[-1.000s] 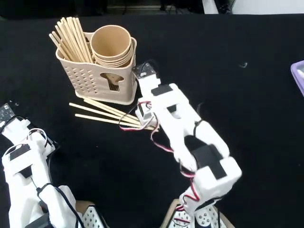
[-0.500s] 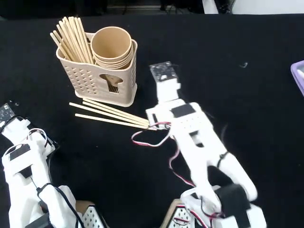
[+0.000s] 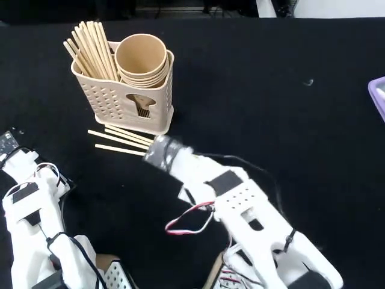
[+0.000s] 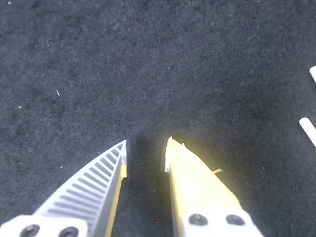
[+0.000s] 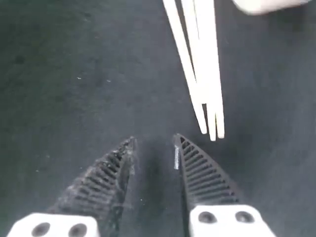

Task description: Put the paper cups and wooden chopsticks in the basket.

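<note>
Your right gripper (image 5: 153,144) sits low over the black tabletop (image 3: 289,120), fingers a little apart and empty, tips just short of the loose wooden chopsticks (image 5: 202,74) lying beside the basket (image 3: 114,99) (paper cups (image 3: 141,57) already stacked inside). Your left gripper (image 4: 144,148) hovers over bare cloth, narrowly parted, holding nothing.

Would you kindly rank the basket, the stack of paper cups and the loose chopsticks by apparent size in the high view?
1. basket
2. stack of paper cups
3. loose chopsticks: long but thin, partly covered by the right arm, so unsure.
</note>
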Robot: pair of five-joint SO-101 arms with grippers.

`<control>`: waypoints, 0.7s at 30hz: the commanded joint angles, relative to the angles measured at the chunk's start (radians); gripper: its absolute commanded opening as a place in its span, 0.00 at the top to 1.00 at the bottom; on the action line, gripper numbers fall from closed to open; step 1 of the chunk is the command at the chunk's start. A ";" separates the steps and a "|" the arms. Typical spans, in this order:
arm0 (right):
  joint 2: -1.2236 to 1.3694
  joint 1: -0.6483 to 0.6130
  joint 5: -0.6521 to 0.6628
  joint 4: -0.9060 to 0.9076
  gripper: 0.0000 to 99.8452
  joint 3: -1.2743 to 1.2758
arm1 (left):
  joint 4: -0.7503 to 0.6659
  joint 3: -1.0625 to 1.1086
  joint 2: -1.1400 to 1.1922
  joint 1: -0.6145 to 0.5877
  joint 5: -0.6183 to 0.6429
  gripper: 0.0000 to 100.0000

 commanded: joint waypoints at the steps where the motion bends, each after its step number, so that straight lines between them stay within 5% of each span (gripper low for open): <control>1: -0.007 -0.063 0.086 0.044 0.87 -0.088 | -0.006 -0.004 -0.023 0.012 0.000 0.87; 6: 0.220 -0.120 0.103 0.104 0.78 -0.297 | -0.008 -0.004 -0.023 0.012 0.000 0.87; 21: 0.858 -0.051 0.232 0.091 0.78 -0.779 | -0.006 -0.004 -0.023 0.012 0.000 0.87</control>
